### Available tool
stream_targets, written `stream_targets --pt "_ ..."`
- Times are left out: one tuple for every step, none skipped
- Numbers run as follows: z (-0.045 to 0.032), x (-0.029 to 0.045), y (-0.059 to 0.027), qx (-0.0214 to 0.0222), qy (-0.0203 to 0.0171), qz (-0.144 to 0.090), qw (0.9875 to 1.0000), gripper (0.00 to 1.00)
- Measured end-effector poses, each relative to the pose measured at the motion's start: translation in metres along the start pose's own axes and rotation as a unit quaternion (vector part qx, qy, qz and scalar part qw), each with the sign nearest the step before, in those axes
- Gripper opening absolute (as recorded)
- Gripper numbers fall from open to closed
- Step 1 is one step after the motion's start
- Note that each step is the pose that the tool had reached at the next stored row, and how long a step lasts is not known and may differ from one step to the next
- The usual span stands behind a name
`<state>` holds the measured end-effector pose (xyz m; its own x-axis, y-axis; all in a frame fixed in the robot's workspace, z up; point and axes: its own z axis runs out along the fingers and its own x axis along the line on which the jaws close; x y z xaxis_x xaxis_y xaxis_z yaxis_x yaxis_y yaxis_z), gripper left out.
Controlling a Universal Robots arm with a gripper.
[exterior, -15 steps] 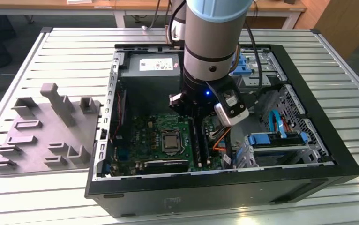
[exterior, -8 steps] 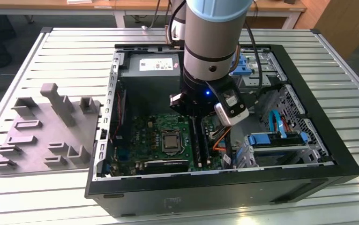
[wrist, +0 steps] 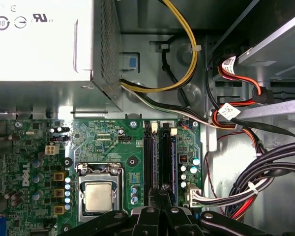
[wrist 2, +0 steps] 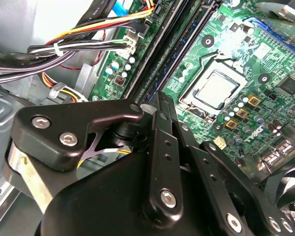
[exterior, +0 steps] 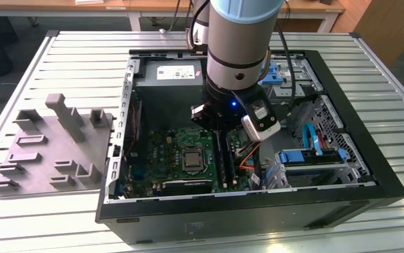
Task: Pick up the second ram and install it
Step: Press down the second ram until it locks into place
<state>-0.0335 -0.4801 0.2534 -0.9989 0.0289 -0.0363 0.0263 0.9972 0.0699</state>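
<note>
While the gripper hangs over the motherboard slots — it's shut, but whether on anything can't be told.

Ribbed metal table with pale slats. Wooden desk at the far side, white frame under it. Brown wooden panel far on the exterior view's right. Dark floor on the exterior view's left.

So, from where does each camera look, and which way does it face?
Exterior view: outside and above the table, looking down into the open black computer case; the grey robot arm shows.
First wrist view: on the arm, facing the green motherboard; the black gripper shows.
Second wrist view: on the arm, behind the gripper.
All share the square silver processor.
</note>
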Motion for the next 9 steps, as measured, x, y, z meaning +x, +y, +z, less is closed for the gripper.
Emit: stream_targets --pt "0.0000 0.0000 0.0001 0.0000 0.0000 0.000 1.0000 0.11" --pt "0.0000 0.0000 0.0002 0.0000 0.0000 0.000 1.0000 0.11" --pt "0.0001 0.0000 0.0004 -0.0001 0.0000 0.000 1.0000 0.11" --pt "0.0001 0.0000 0.0008 -0.0001 0.0000 0.000 1.0000 0.11" --pt "0.0001 0.0001 0.0013 -0.0002 0.0000 0.000 1.0000 0.11" --pt "0.0002 0.0001 0.0019 -0.0003 0.0000 0.000 1.0000 0.11" --pt "0.0003 0.0001 0.0026 -0.0005 0.0000 0.000 1.0000 0.11" --pt "0.0004 0.0001 0.0034 -0.0007 0.0000 0.000 1.0000 0.11" --pt "0.0007 0.0002 0.0047 -0.0008 0.0000 0.000 1.0000 0.11"
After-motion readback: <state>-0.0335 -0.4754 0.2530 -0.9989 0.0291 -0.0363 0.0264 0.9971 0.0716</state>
